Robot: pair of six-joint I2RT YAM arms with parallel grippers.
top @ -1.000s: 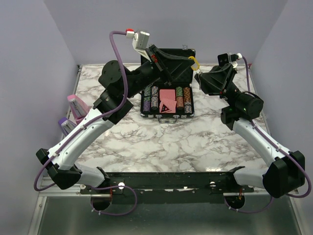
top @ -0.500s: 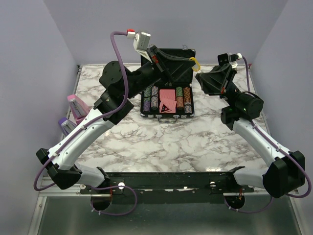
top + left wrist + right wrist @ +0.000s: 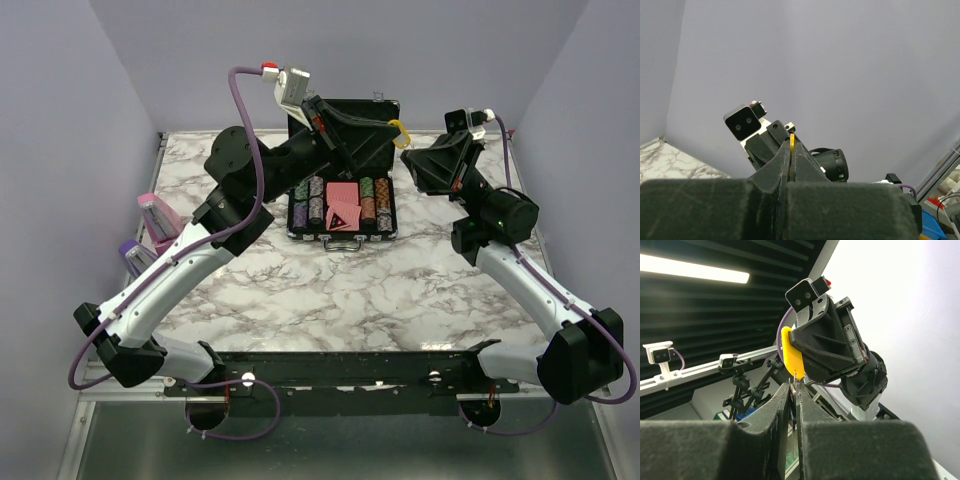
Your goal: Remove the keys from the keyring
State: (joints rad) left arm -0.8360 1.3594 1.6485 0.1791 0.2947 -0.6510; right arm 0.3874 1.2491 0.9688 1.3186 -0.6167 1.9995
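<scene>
The yellow keyring (image 3: pixel 399 128) hangs in the air above the back of the table, pinched in my shut left gripper (image 3: pixel 386 123). In the left wrist view only its thin yellow edge (image 3: pixel 791 142) shows between the closed fingers (image 3: pixel 774 167). In the right wrist view the yellow tag (image 3: pixel 789 357) sticks out of the left gripper, and thin silver keys (image 3: pixel 793 430) hang from it. My right gripper (image 3: pixel 794 386) is closing on the keys just below the tag. In the top view the right gripper (image 3: pixel 408 153) sits right next to the keyring, and the keys are too small to see.
An open black chip case (image 3: pixel 343 232) with rows of chips and pink cards lies at the back middle of the marble table (image 3: pixel 330 300), under both grippers. A pink object (image 3: pixel 155 215) and a purple object (image 3: pixel 131 255) stand at the left edge.
The left gripper keeps its hold, and the right gripper has closed further. The left wrist and the right gripper have shifted only very slightly.
</scene>
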